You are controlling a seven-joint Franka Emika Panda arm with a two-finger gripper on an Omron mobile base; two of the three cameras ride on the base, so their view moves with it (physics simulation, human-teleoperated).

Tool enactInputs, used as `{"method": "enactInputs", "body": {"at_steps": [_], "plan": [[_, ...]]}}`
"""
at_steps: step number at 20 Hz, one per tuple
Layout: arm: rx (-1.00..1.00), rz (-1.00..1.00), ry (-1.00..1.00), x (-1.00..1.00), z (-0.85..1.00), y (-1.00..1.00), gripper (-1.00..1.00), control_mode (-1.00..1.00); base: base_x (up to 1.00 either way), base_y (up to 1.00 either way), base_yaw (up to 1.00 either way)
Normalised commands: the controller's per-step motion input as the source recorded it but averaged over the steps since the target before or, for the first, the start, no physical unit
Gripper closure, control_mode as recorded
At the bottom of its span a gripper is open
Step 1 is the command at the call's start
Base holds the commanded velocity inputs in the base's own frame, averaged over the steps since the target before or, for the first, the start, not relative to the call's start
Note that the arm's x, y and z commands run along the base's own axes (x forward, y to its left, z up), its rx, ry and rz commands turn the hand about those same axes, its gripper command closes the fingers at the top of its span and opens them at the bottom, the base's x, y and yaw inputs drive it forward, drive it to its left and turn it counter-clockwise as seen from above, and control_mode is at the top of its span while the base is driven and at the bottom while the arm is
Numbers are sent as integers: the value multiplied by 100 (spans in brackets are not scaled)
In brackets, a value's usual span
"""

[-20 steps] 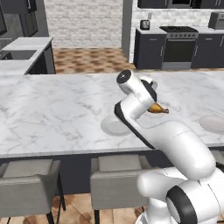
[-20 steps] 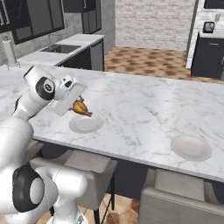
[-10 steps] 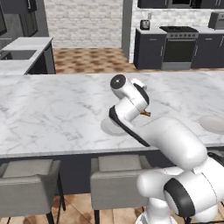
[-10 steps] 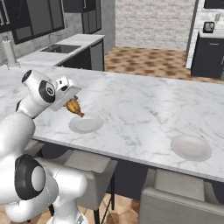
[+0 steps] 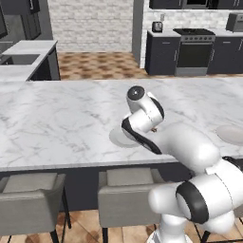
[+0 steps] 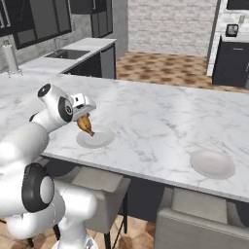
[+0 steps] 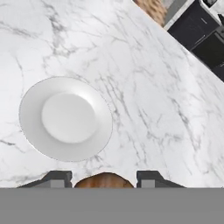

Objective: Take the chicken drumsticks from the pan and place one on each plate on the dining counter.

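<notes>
**Dining counter with two plates**

The dining counter (image 6: 160,121) is a long white marble slab with grey veining, running across both base views on a dark base. Two flat, round, pale plates lie directly on it, both close to the counter's near edge. The first plate (image 6: 95,138) sits toward the sink end of the slab; from the hand view it (image 7: 65,118) shows a raised rim around a flat, bare centre. In the left base view the same plate (image 5: 117,137) is partly covered by the arm. The second plate (image 6: 212,163) lies well apart from the first, further along the same edge, and its surface is bare too; the left base view shows it (image 5: 232,134) at the right border.
</notes>
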Motion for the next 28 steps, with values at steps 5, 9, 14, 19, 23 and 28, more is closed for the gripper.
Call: {"method": "enactInputs", "body": {"at_steps": [5,9,14,19,23,28], "plan": [[-1,0,5,49,-44,22,100,-100,0,0,0],[-4,-4,11,21,-49,21,100,-100,0,0,0],[-1,-10,7,9,-54,1,100,-100,0,0,0],[0,-14,5,1,-55,-6,100,-100,0,0,0],[0,-14,2,18,-34,-7,100,-100,0,0,0],[0,-11,3,62,1,0,100,-100,0,0,0]]}}
